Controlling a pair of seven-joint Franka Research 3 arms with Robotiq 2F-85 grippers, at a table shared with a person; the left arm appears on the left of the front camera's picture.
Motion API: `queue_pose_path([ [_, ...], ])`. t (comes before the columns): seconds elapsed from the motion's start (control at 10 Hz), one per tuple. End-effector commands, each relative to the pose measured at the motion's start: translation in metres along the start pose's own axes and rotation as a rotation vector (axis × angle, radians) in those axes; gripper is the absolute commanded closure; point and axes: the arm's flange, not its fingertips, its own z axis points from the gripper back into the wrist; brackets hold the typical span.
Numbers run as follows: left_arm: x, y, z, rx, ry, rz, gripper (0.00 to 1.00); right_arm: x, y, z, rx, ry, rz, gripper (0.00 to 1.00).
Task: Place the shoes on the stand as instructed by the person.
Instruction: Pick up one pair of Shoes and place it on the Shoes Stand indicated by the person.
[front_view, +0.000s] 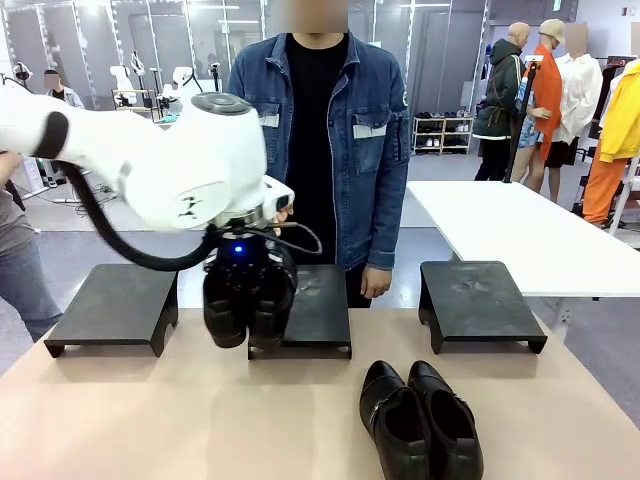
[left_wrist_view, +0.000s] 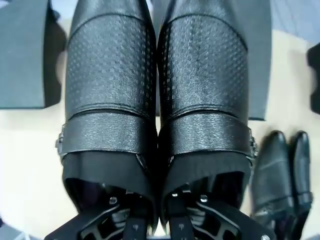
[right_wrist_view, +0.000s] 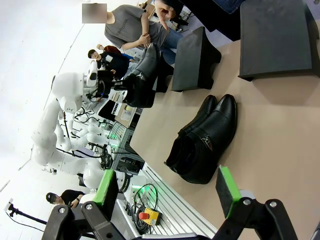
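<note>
The table (front_view: 150, 420) carries 3 black stands along its far side: left stand (front_view: 115, 300), middle stand (front_view: 320, 310), right stand (front_view: 478, 295). No shoe rests on any of them yet.

The person (front_view: 360, 130) stands behind the middle stand. The left arm (front_view: 170, 150) hides 1 of the person's hands, so the instructed stand cannot be confirmed.

The held pair (front_view: 247, 300) hangs roughly level, off the table, at the left edge of the middle stand. The left gripper (left_wrist_view: 152, 222) is clamped on the 2 adjoining inner collars, so 1 grip carries both shoes.

The second pair (front_view: 420, 420) lies on the table, toes toward the stands. The right gripper (right_wrist_view: 167, 192) faces it with jaws apart, holding nothing.
</note>
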Motion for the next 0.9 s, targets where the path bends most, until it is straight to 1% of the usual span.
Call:
queue_pose_path([
  [0.0, 0.036, -0.030, -0.002, 0.008, -0.017, -0.027, 0.92, -0.001, 0.001, 0.001, 0.006, -0.004, 0.003, 0.00],
  [0.1, 0.046, -0.038, -0.010, 0.013, -0.017, -0.029, 0.92, -0.001, 0.001, 0.001, 0.006, -0.004, 0.003, 0.00],
  [0.3, 0.061, -0.052, -0.024, -0.028, -0.035, -0.055, 0.92, -0.001, 0.001, 0.001, 0.006, -0.004, 0.003, 0.00],
  [0.4, 0.065, -0.057, -0.030, -0.051, -0.052, -0.092, 0.92, -0.001, 0.001, 0.001, 0.006, -0.004, 0.003, 0.00],
  [0.5, 0.071, -0.061, -0.035, -0.067, -0.050, -0.092, 0.92, -0.001, 0.001, 0.001, 0.006, -0.004, 0.003, 0.00],
  [0.6, 0.077, -0.064, -0.042, -0.046, -0.081, -0.096, 0.92, -0.001, 0.001, 0.001, 0.006, -0.004, 0.003, 0.00],
  [0.8, 0.082, -0.068, -0.052, -0.064, -0.095, -0.101, 0.92, -0.001, 0.001, 0.001, 0.006, -0.004, 0.003, 0.00],
])
